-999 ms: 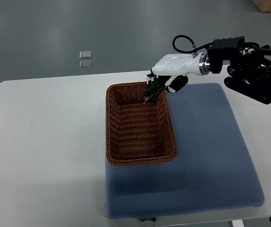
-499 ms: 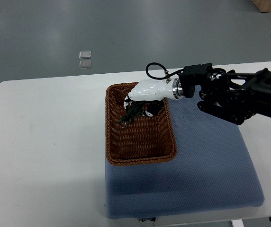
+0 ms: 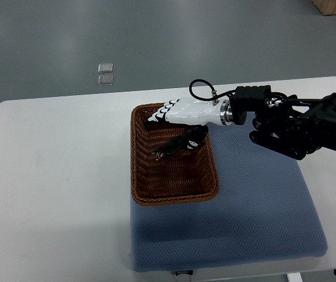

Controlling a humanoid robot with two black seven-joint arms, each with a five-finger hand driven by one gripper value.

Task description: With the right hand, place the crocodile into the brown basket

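My right hand (image 3: 169,113) is white with black joints and reaches in from the right over the far end of the brown wicker basket (image 3: 137,176). Its fingers (image 3: 156,116) are stretched out flat and hold nothing. The dark crocodile (image 3: 178,144) lies just below the hand, inside the basket near its far right wall, with its snout pointing left. The thumb sits close to the crocodile's tail end, and I cannot tell whether they touch. The left arm does not show.
The basket stands on the left part of a blue mat (image 3: 256,200) on a white table (image 3: 56,176). The black forearm (image 3: 297,126) hangs over the mat's far right. Two small clear squares (image 3: 106,73) lie on the grey floor beyond the table.
The hand carried the crocodile from the basket's far right rim to over the basket, then stretched its fingers out. The crocodile has left the grasp and now lies inside.
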